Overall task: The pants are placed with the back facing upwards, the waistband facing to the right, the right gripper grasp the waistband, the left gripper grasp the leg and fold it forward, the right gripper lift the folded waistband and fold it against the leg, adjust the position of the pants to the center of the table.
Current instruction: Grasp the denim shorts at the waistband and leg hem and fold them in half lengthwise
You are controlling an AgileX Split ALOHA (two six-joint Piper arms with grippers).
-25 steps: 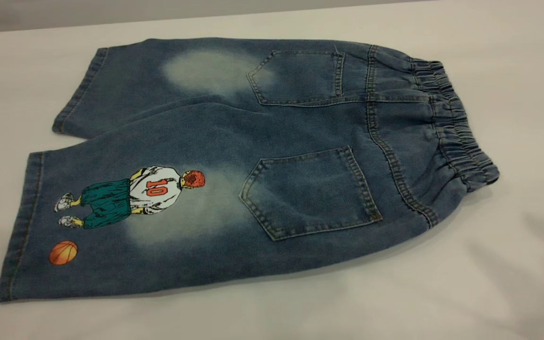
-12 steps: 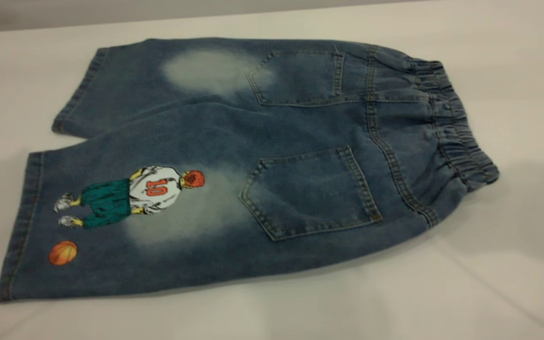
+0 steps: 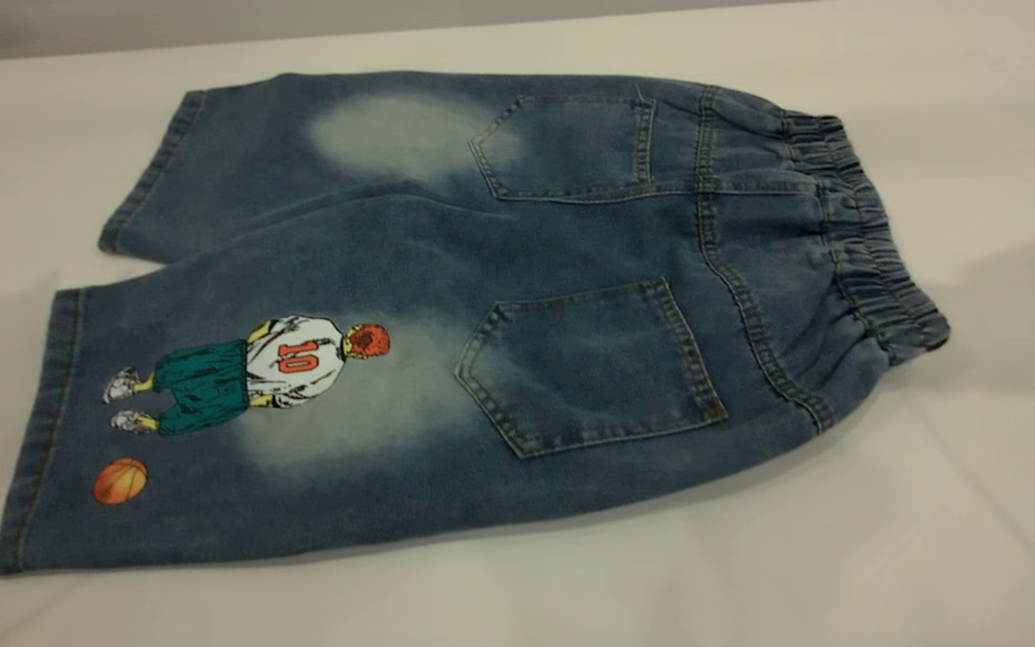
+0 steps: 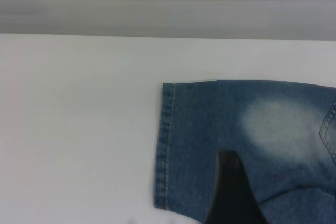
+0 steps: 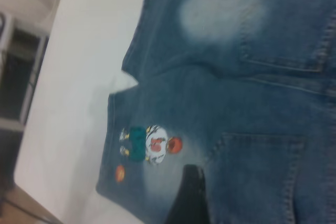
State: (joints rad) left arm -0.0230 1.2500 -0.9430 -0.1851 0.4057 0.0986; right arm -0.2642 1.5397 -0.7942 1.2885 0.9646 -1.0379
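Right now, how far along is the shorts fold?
Done: the denim shorts lie flat, back pockets up, waistband to the right. In hand: nothing gripped; the left gripper hangs over the plain leg's hem, the right gripper over the printed leg; neither shows in the exterior view. Left: grasp waistband and printed leg, both folds, then centring on the table.

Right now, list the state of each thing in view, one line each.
pants: spread flat, back up, unfolded.
waistband: at the right, ungrasped.
leg: printed one, flat, nearest the camera, ungrasped.
left gripper: over the plain leg's hem end.
right gripper: above the pants, not touching.
table: bare around the pants.
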